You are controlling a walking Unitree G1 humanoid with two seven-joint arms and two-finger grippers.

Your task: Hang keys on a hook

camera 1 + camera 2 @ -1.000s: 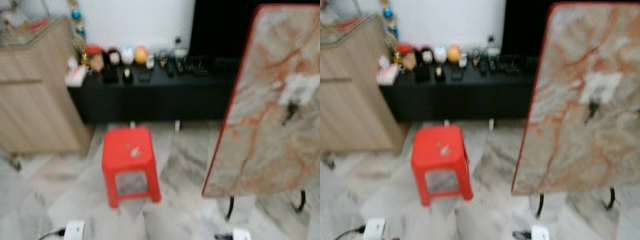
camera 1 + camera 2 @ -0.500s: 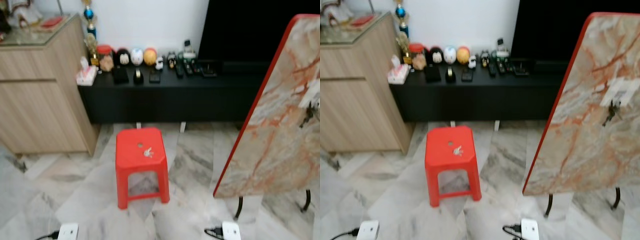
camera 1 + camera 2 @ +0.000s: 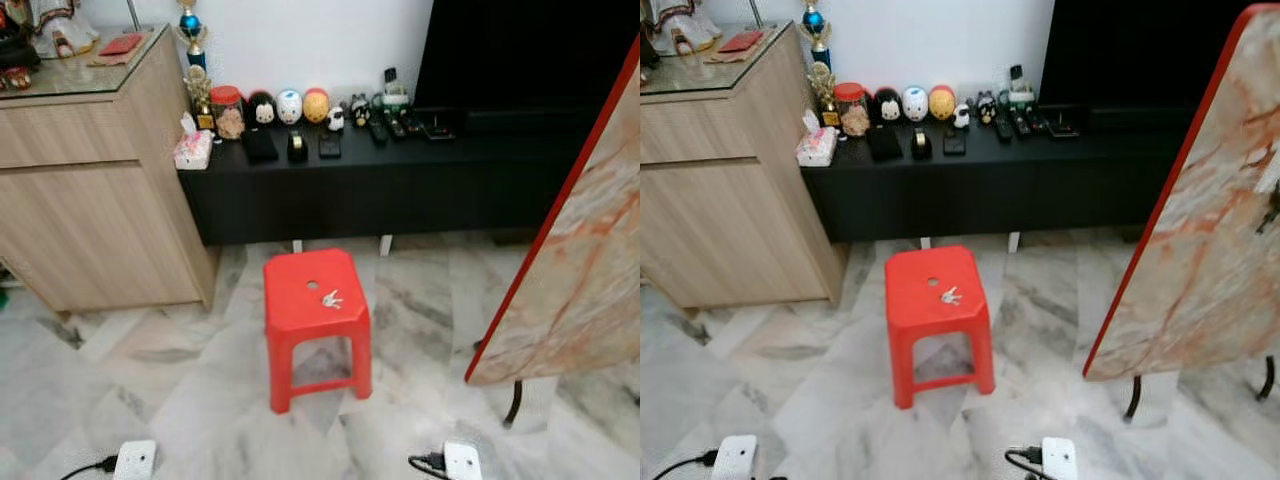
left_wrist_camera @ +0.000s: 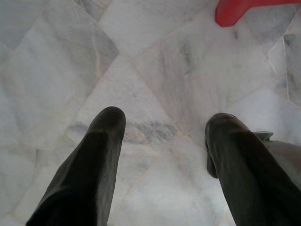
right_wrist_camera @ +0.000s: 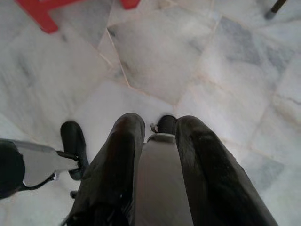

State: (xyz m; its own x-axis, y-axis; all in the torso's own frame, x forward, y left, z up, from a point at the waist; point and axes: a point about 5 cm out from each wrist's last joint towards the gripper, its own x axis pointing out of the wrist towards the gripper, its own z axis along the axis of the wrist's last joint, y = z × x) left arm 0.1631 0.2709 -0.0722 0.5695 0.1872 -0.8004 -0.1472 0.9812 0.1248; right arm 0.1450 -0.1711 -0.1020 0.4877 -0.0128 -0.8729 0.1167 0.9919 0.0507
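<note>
Our keys (image 3: 332,298) lie ahead on the red stool (image 3: 902,300), both grippers low over the floor: left gripper (image 4: 162,134) jaws open, right gripper (image 5: 156,129) jaws nearly closed, empty.

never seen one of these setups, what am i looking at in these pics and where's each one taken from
These come from a walking humanoid robot with two arms, each ending in a gripper of two long black fingers. The two wide pictures are from a stereo camera on its head, looking forward and down into a living room. The other two are from cameras on its wrists, looking along the fingers at the marble floor.

In front stands a red stool with a small bunch of keys lying on its seat. To the right a marble-patterned board leans on thin legs. Behind are a black TV bench with figurines and remotes, and a wooden cabinet.

The left gripper hangs open above the floor. The right gripper also points down, fingers close together. Neither holds anything; the keys are not yet picked up.
</note>
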